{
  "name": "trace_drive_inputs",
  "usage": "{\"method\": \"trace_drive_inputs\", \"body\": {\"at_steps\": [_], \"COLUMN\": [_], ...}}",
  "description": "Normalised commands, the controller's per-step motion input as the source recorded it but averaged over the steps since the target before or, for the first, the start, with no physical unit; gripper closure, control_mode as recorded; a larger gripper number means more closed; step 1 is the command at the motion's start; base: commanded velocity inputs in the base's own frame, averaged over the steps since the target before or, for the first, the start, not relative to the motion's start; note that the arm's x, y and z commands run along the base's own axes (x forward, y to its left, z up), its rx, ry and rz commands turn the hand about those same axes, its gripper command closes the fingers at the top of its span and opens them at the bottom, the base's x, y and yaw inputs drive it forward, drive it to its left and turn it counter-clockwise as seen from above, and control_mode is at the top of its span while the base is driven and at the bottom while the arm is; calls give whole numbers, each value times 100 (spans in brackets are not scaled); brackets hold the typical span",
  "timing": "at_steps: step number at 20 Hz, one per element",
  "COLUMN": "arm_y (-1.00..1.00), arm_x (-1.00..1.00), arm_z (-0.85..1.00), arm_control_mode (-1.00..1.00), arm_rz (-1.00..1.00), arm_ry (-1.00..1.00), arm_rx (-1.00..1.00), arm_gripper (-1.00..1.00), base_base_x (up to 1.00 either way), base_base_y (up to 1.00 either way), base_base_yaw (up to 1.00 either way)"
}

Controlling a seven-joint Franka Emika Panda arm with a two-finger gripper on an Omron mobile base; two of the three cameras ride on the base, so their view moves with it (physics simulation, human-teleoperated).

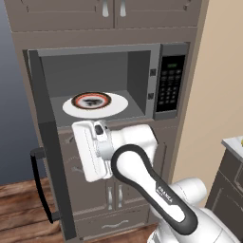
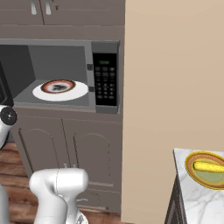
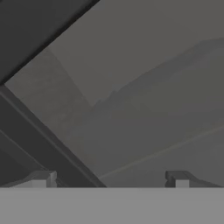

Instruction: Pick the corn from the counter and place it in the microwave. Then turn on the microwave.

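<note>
The corn (image 2: 209, 167), a small yellow cob, lies in a brown-rimmed dish (image 2: 188, 166) on the pale counter (image 2: 197, 201) at the lower right. The microwave (image 1: 142, 49) stands open, its door (image 1: 47, 142) swung out to the left. Inside it sits a white plate (image 1: 118, 107) carrying a dark-rimmed dish (image 1: 91, 100). My gripper (image 3: 110, 180) is open and empty, its fingertips (image 3: 41, 179) wide apart before grey panels. The white hand (image 1: 92, 152) hangs below the microwave opening, in front of the lower cabinets, far left of the corn.
The keypad panel (image 1: 170, 85) with its green display sits right of the microwave cavity. The door's black bar handle (image 1: 40, 185) juts out low on the left. A tall beige wall (image 2: 175, 87) separates the microwave from the counter. Brown cabinet doors (image 2: 65, 144) fill the space below.
</note>
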Motion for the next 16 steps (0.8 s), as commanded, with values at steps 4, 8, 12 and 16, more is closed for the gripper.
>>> {"method": "trace_drive_inputs", "body": {"at_steps": [4, 8, 12, 16], "arm_y": [-23, -29, -32, -34], "arm_x": [-1, 0, 0, -1], "arm_z": [16, 21, 23, 20], "arm_control_mode": [-100, -100, -100, -100], "arm_rz": [-10, -14, -17, -19], "arm_ry": [6, 13, 18, 18], "arm_rx": [4, 5, 5, 4], "arm_gripper": [-100, -100, -100, -100], "base_base_x": [0, 0, 0, 0], "base_base_y": [0, 0, 0, 0], "base_base_yaw": [0, 0, 0, 0]}}
